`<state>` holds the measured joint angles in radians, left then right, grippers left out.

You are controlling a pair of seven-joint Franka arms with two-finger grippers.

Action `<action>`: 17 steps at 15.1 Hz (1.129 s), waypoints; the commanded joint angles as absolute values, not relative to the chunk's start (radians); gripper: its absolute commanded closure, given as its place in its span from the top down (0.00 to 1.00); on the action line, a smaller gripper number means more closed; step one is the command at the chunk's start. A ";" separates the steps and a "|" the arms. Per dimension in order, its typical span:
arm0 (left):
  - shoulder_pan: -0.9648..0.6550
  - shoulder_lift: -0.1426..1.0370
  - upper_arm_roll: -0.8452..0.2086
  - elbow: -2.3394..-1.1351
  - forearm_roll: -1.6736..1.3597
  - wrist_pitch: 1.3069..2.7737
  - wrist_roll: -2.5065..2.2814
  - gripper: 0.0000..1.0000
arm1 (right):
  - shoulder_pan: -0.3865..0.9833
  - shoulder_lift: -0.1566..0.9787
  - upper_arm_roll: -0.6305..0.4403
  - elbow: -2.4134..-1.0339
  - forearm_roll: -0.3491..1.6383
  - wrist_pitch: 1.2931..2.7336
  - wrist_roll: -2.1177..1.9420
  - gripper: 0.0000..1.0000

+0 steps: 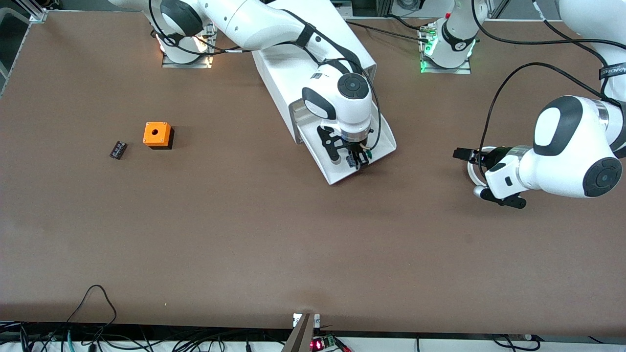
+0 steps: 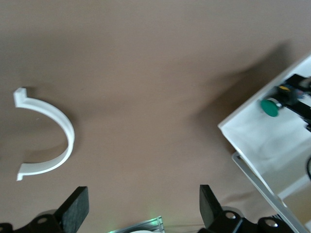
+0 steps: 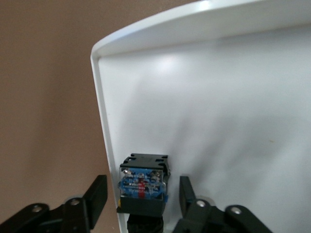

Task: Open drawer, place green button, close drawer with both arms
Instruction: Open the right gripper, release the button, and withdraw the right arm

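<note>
The drawer stands pulled out of the white cabinet toward the front camera. The button lies on its side on the drawer's floor by the front corner, green cap showing in the left wrist view. My right gripper is low over the button, open, with a gap between each finger and the black-and-blue body. The drawer's floor fills the middle and right of that view. My left gripper waits open and empty over the table toward the left arm's end; its fingers are wide apart.
An orange box with a hole and a small black part sit toward the right arm's end. A white half-ring lies on the table under the left gripper. The drawer's corner shows in the left wrist view.
</note>
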<state>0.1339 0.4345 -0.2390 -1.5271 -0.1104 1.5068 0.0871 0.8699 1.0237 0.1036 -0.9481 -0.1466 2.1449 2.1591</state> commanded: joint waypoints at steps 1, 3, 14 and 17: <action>0.135 0.436 -0.241 -1.517 -0.083 1.502 0.042 1.00 | 0.865 0.997 0.094 -0.927 -0.164 2.087 2.172 1.00; 0.135 0.431 -0.241 -1.523 -0.080 1.531 -0.027 1.00 | 0.827 0.967 0.103 -0.900 -0.161 2.050 2.166 1.00; 0.097 0.390 -0.425 -1.768 -0.075 1.922 -0.604 1.00 | 0.628 0.813 0.109 -0.900 -0.132 1.838 1.305 1.00; 0.011 0.410 -0.425 -1.825 0.033 2.031 -0.746 1.00 | 0.546 0.775 0.107 -0.902 -0.089 1.778 1.108 1.00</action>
<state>0.0454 0.4343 -0.4249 -1.7586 -0.0503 1.9550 -0.6444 0.6010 0.8167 0.0915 -0.8907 -0.1189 1.8315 1.2440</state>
